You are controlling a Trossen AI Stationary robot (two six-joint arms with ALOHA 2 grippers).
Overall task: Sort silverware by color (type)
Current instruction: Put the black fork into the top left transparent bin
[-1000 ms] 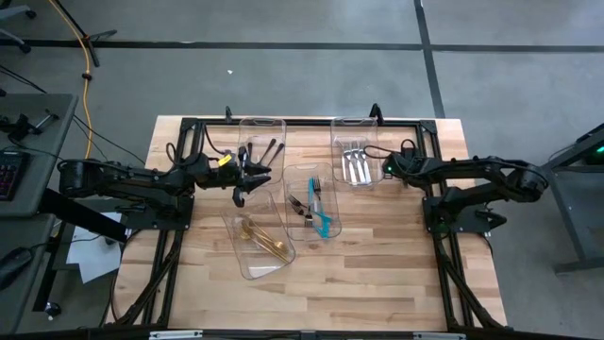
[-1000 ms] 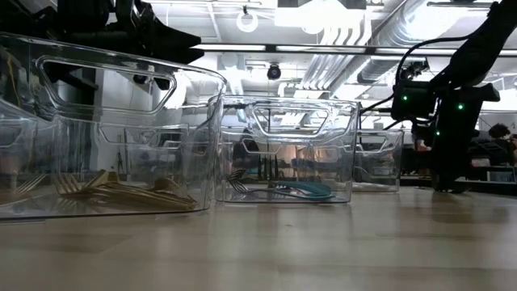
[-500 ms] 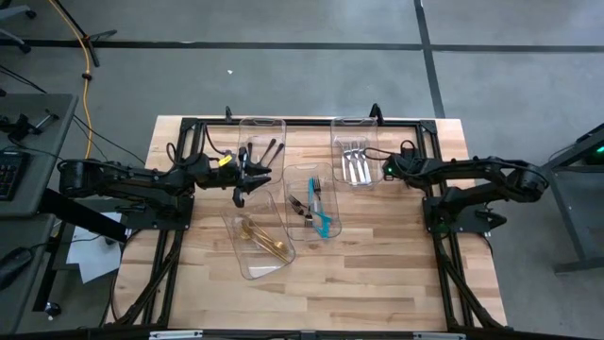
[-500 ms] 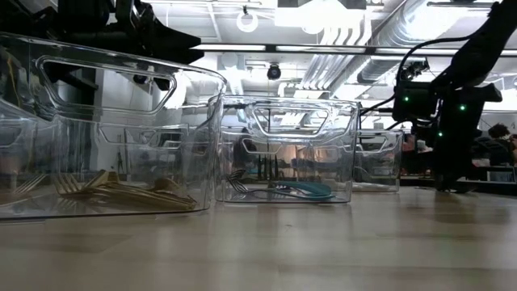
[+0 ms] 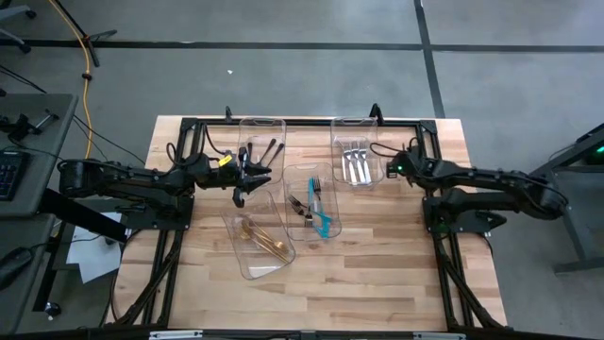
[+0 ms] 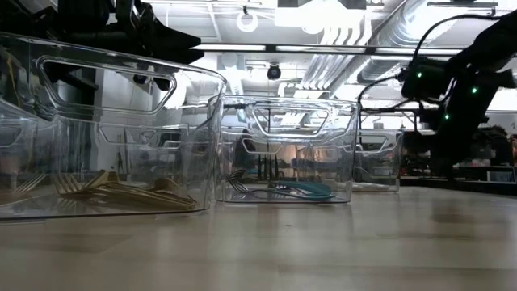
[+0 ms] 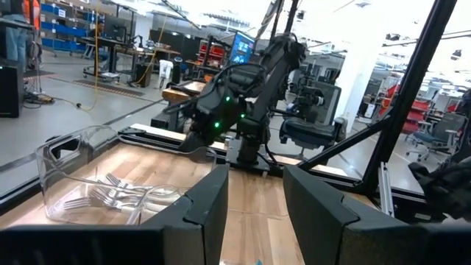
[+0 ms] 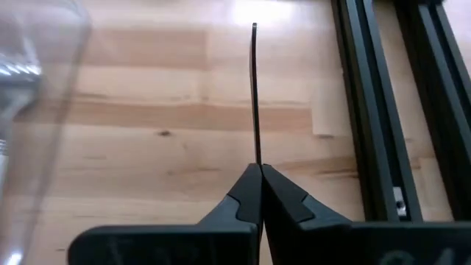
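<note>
Two arms reach inward; we see the right gripper (image 8: pixel 257 173) clamped on a thin utensil (image 8: pixel 255 88), the left gripper (image 7: pixel 254 213) parted.

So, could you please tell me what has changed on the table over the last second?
The right hand, shut on a slim dark utensil, has stayed beside the silver-fork bin and risen a little. The left hand and everything else stayed where they were.
</note>
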